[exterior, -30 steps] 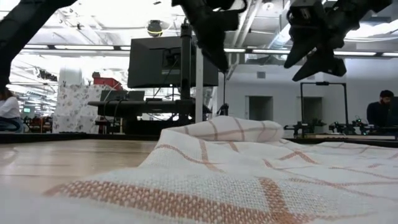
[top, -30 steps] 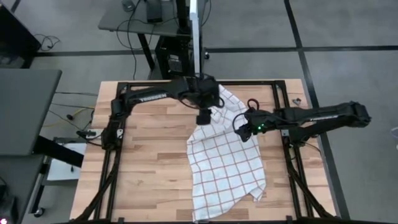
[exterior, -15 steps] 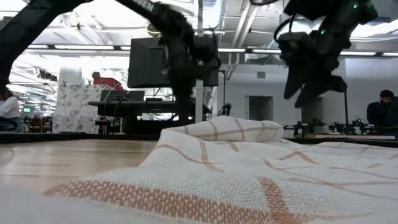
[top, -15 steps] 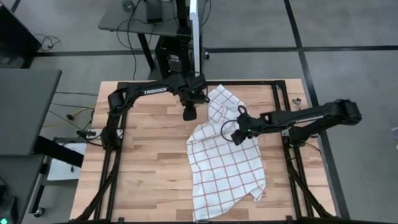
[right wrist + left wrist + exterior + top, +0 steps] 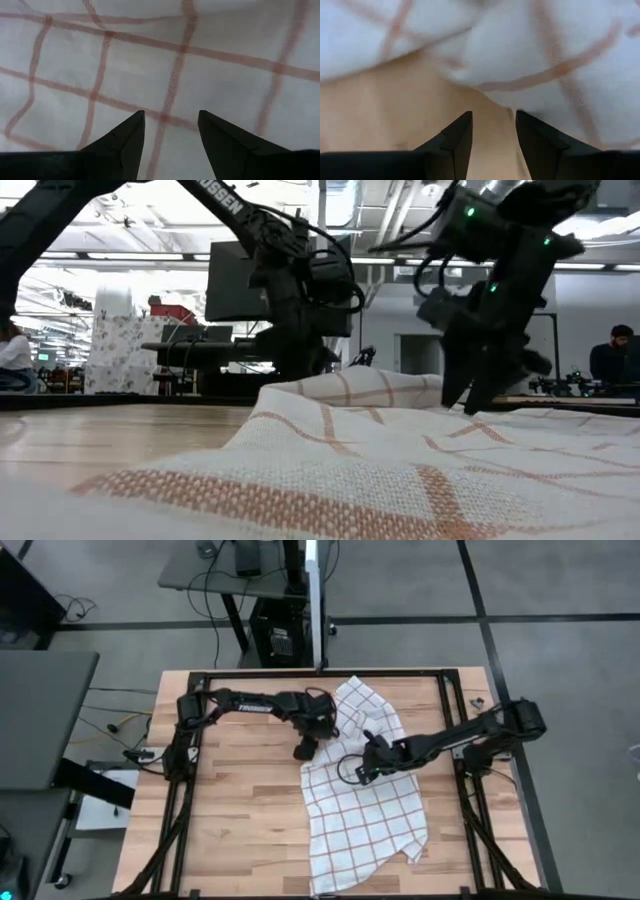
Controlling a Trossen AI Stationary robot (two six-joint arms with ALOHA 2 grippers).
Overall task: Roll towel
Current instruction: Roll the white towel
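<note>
High view: left gripper [image 5: 301,751] open at towel [image 5: 365,810] edge, right gripper [image 5: 358,769] open above cloth; next, pinch the edge.

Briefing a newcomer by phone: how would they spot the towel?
On the wooden table, look right of centre, under the two dark arms. The towel is the only cloth there: white with a thin red check, lying rumpled from the far edge down to the near edge.

You are looking at a wooden table [image 5: 240,810] sitting in a black frame [image 5: 170,790]; behind it a monitor [image 5: 232,280] is standing, and a seated person [image 5: 14,355] is showing far off.
</note>
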